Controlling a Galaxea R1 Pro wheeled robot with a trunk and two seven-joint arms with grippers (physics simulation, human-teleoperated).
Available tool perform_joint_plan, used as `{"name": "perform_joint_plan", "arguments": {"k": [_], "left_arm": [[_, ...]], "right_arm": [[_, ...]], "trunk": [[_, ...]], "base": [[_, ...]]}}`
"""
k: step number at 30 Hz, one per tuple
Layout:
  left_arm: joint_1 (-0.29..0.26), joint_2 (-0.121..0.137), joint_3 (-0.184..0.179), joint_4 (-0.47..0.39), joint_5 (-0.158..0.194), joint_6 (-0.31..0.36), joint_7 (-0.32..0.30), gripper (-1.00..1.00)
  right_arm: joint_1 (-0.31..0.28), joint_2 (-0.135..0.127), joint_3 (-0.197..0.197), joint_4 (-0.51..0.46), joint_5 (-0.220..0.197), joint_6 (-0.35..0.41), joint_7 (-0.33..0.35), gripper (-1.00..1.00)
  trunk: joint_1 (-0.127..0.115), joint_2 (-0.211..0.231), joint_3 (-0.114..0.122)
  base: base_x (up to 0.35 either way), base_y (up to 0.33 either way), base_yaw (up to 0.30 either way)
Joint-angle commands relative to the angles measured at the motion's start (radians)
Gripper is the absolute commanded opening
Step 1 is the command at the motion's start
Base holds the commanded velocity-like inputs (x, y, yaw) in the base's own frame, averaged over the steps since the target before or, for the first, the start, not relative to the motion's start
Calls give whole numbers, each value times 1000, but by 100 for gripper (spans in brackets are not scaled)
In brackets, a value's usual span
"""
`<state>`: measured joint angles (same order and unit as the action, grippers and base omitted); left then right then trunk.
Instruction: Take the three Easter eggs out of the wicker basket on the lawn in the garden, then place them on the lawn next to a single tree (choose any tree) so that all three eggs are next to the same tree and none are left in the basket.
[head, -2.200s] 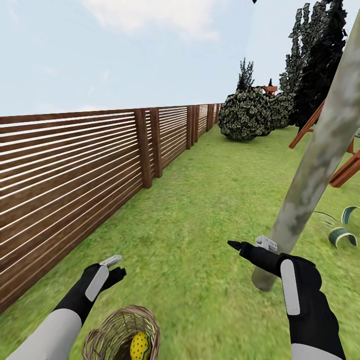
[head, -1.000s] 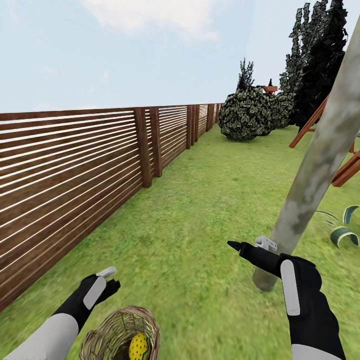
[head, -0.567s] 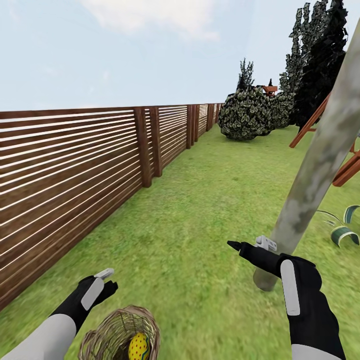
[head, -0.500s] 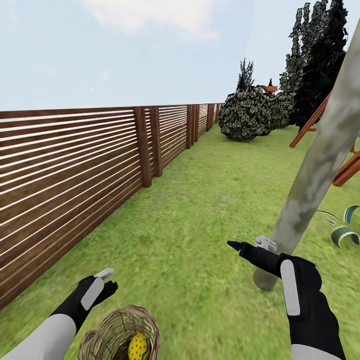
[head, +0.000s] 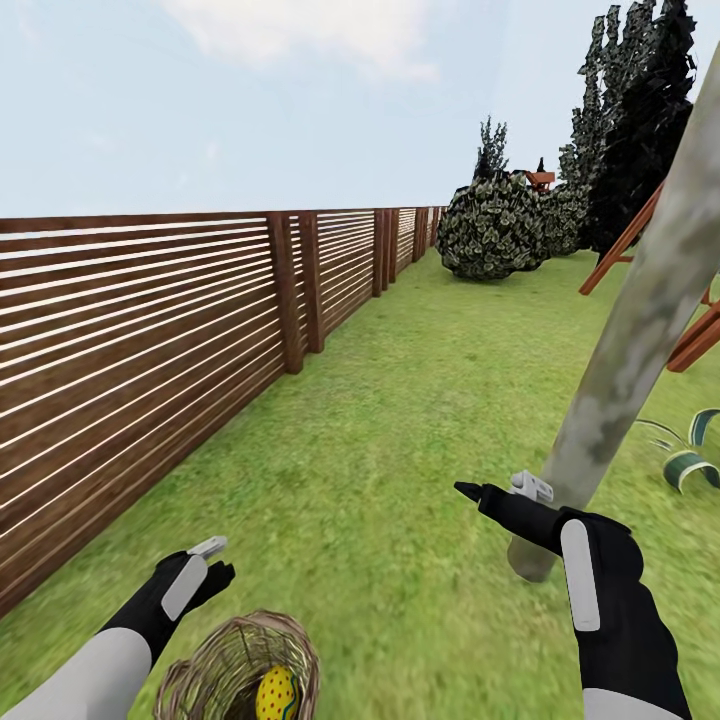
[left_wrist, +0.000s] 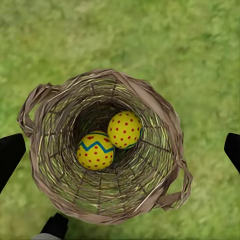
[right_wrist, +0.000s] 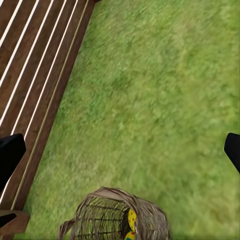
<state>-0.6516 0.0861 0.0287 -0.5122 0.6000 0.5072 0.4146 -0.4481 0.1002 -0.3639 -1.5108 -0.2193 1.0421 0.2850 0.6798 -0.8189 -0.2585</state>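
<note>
Left tool (head: 205, 562) hangs over the wicker basket (head: 240, 667), just above its far rim in head view. Left wrist view looks straight down into the basket (left_wrist: 150, 102); the tool's fingertips (left_wrist: 10, 155) sit wide apart at either edge of that view, nothing between them, so spread open and empty

Two Easter eggs in the basket bottom, touching: one with a teal zigzag band (left_wrist: 95, 150), one showing only red dots (left_wrist: 125, 129). Head view catches just one egg (head: 277, 693) through the rim. Can't see a third egg anywhere

Basket sits on the lawn (head: 400, 420) at the bottom of head view, near the slatted wooden fence (head: 150, 330), which runs along the robot's left. Right wrist view has the basket (right_wrist: 107, 217) with a sliver of egg (right_wrist: 131, 218) and the fence (right_wrist: 35, 75) beside it

Right tool (head: 500, 490) is held out over the grass just beside the base of the tree (head: 640, 330), pale mottled trunk leaning across the right of head view. Right fingertips (right_wrist: 10, 152) also wide apart in its wrist view, only grass between, so open and holding nothing

Tree base and basket are well apart, with bare grass between. Round bushes (head: 492, 230) and dark cypresses (head: 640, 110) far back, a reddish wooden frame (head: 690, 330) behind the trunk, a striped-leaf plant (head: 685, 455) on the grass to its right
</note>
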Motion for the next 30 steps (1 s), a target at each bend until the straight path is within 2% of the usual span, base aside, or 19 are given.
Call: {"name": "perform_joint_plan", "arguments": {"k": [1,5,8,12,13,17,30], "left_arm": [[0,0,0,-2,11,3,8,100],[0,0,0,-4,11,3,7,100],[0,1,2,-6,11,5,6,100],[0,1,51,-8,11,7,3,100],[0,1,77,-9,10,8,0,100],[0,1,118,-3,8,13,4,100],[0,4,131,1,6,13,8,100]], "right_arm": [[-1,1,-3,-1,2,5,5,100],[-1,1,-3,-1,2,5,5,100],[-1,1,-3,-1,2,5,5,100],[-1,1,-3,-1,2,5,5,100],[-1,1,-3,-1,2,5,5,100],[-1,1,-3,-1,2,5,5,100],[0,1,-3,-2,1,5,5,100]], "trunk": [[0,-1,-1],[0,-1,-1],[12,-22,-11],[27,-50,-23],[31,-57,-27],[46,-85,-39],[96,-176,-80]], "base": [[0,0,0],[0,0,0],[0,0,0],[0,0,0],[0,0,0],[0,0,0],[0,0,0]]}}
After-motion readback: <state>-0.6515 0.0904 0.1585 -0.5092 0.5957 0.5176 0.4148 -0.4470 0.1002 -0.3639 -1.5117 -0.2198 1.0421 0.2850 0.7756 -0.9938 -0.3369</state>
